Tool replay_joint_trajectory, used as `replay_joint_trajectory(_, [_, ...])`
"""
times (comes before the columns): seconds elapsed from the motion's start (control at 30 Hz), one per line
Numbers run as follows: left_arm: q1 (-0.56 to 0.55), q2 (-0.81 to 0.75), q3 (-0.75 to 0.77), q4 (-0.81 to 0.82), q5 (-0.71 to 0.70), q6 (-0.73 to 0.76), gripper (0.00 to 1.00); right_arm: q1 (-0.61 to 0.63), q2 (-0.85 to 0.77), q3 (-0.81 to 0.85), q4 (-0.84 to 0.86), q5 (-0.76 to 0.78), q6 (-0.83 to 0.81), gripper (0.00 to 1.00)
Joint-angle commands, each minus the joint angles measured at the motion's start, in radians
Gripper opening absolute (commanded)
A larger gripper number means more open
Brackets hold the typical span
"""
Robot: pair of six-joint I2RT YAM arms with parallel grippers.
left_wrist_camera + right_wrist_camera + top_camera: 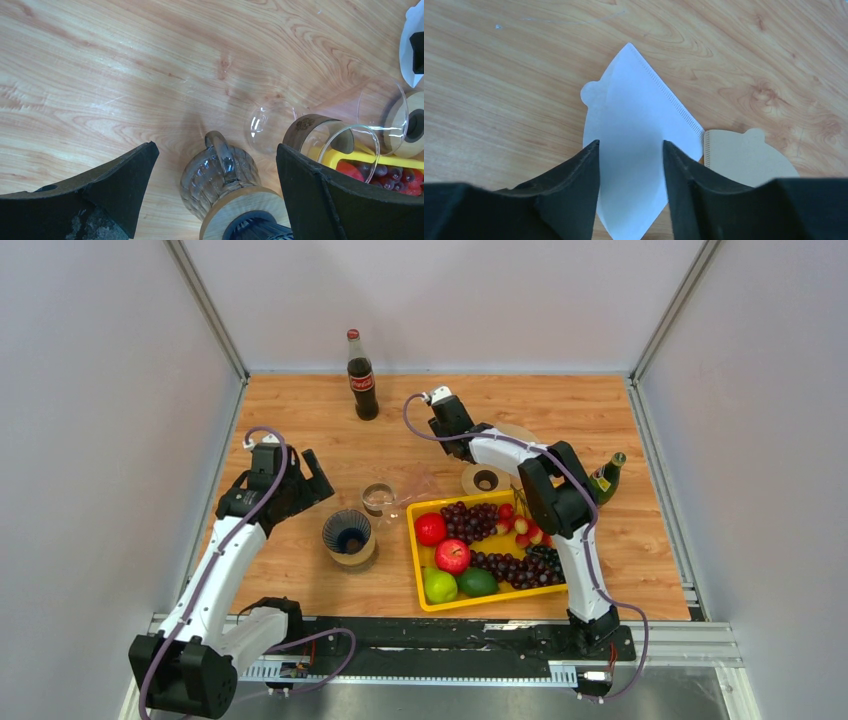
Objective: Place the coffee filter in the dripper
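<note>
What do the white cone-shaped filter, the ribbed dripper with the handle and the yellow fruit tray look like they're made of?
White cone-shaped filter: thin matte paper, with a crimped seam along one edge. Ribbed dripper: clear glass, judging by its reflections, on a pale wood-grained collar. Yellow fruit tray: probably plastic, smooth and evenly coloured.

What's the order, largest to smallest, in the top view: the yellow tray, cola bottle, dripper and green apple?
1. yellow tray
2. cola bottle and dripper: too close to rank; the bottle looks longer, the dripper wider
3. green apple
</note>
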Motion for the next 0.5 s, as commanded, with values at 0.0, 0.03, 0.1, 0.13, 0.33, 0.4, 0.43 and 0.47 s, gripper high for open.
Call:
replay_joint_trajectory(0.0, [0.005, -0.027, 0.026, -0.005, -0.017, 0.022, 1.0, 0.001, 0.009, 0.029, 0.017, 0.045, 0.0, 0.44])
replay_joint_trajectory(0.03, [0.005, -0.028, 0.026, -0.006, -0.018, 0.023, 1.0, 0.002, 0.01, 0.031, 0.017, 0.048, 0.003, 0.38])
replay_joint_trajectory(0.1, [0.005, -0.029, 0.027, -0.009, -0.02, 0.025, 1.0, 0.004, 0.005, 0.034, 0.017, 0.056, 0.004, 0.22])
replay_joint_trajectory(0.13, [0.005, -0.03, 0.027, -0.011, -0.018, 0.026, 1.0, 0.007, -0.002, 0.034, 0.017, 0.063, 0.004, 0.15])
replay_joint_trajectory(0.33, [0.005, -0.04, 0.039, -0.014, -0.014, 0.034, 1.0, 0.013, -0.127, 0.006, 0.018, 0.037, 0.027, 0.0])
replay_joint_trajectory(0.4, [0.005, -0.049, 0.049, -0.013, -0.013, 0.036, 1.0, 0.013, -0.186, -0.014, 0.018, 0.007, 0.039, 0.0])
replay_joint_trajectory(0.43, [0.005, -0.057, 0.052, -0.013, -0.007, 0.037, 1.0, 0.013, -0.217, -0.024, 0.018, -0.008, 0.048, 0.0])
replay_joint_trajectory(0.47, [0.006, -0.061, 0.059, -0.012, -0.005, 0.04, 1.0, 0.013, -0.252, -0.039, 0.017, -0.029, 0.055, 0.0])
